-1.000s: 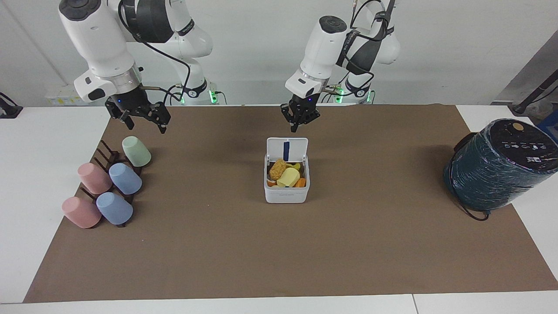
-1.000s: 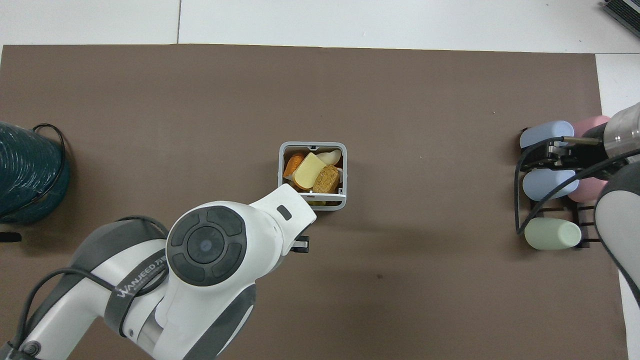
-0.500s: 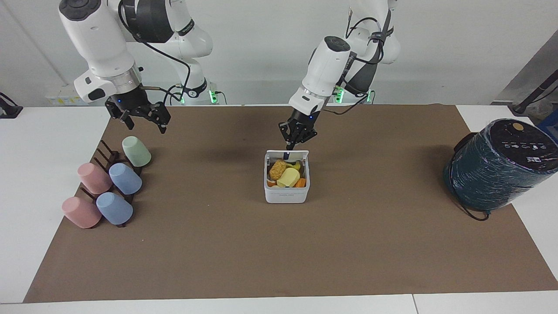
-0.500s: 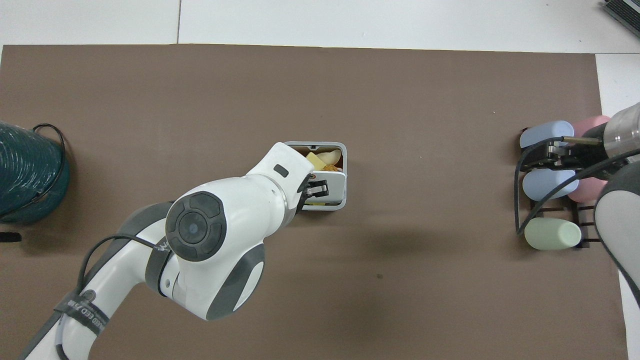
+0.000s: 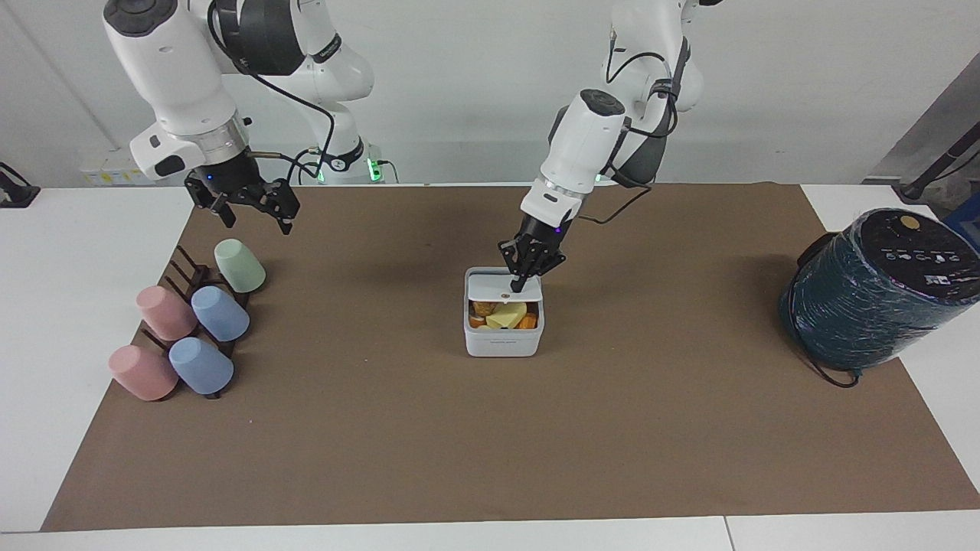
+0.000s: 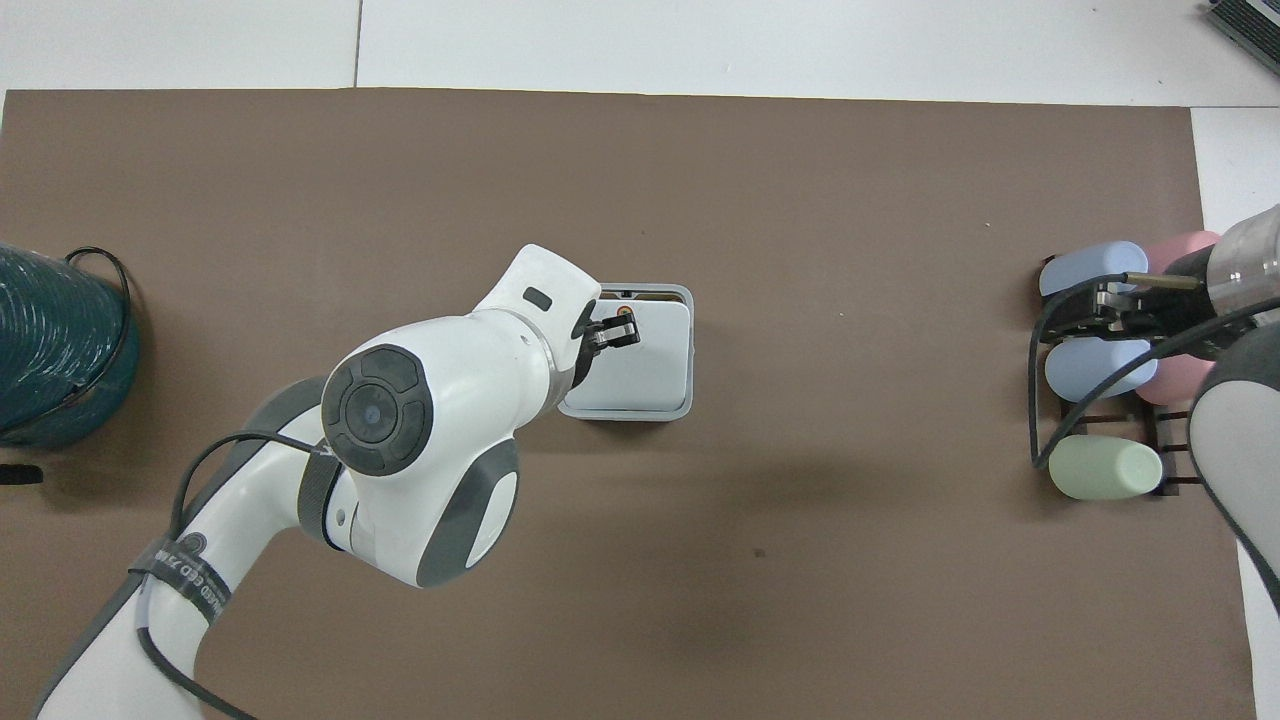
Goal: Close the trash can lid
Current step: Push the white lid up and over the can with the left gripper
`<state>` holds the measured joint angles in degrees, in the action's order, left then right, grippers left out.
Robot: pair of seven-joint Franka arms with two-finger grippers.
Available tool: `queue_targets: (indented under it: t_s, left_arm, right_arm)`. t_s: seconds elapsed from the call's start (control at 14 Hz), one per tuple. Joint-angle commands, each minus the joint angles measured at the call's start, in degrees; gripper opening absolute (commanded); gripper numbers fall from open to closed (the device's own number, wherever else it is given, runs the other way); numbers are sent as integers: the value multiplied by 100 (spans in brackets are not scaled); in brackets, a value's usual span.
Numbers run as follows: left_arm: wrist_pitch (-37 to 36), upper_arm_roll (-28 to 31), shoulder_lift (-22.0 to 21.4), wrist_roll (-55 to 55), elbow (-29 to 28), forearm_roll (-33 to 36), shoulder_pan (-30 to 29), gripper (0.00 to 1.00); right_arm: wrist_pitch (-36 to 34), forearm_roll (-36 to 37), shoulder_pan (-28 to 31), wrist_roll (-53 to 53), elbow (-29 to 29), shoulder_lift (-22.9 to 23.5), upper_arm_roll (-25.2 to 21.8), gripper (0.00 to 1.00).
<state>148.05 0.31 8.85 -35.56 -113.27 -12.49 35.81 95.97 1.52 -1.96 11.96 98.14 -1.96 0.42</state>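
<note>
The white trash can (image 5: pixel 503 342) stands mid-table on the brown mat; its grey rim shows in the overhead view (image 6: pixel 628 414). Its lid (image 5: pixel 488 285) is tilted far down over the opening, with a gap at the front where food pieces (image 5: pixel 505 314) still show. From overhead the lid (image 6: pixel 645 370) covers nearly the whole opening. My left gripper (image 5: pixel 520 285) is shut, its tips resting on the lid's outer face near the orange dot; it also shows in the overhead view (image 6: pixel 618 330). My right gripper (image 5: pixel 255 214) is open and waits above the cup rack.
A dark rack (image 5: pixel 187 272) with several pastel cups (image 5: pixel 220 314) lies at the right arm's end of the table. A large dark teal cylinder (image 5: pixel 873 287) with a black top and a cable stands at the left arm's end.
My left gripper came over the upright lid and pushed it down from standing open to nearly flat over the can. The right arm has not moved.
</note>
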Motion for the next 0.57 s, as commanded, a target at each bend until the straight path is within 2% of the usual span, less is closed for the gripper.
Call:
queue_targets:
  t_s: [0.0, 0.5]
  left_arm:
    - [198, -22, 477, 23, 393, -122, -12, 0]
    - [321, -22, 837, 145, 621, -105, -109, 0]
  right_arm:
    - [-35, -20, 65, -98, 39, -42, 37, 100]
    - [-35, -20, 65, -98, 39, -42, 46, 100]
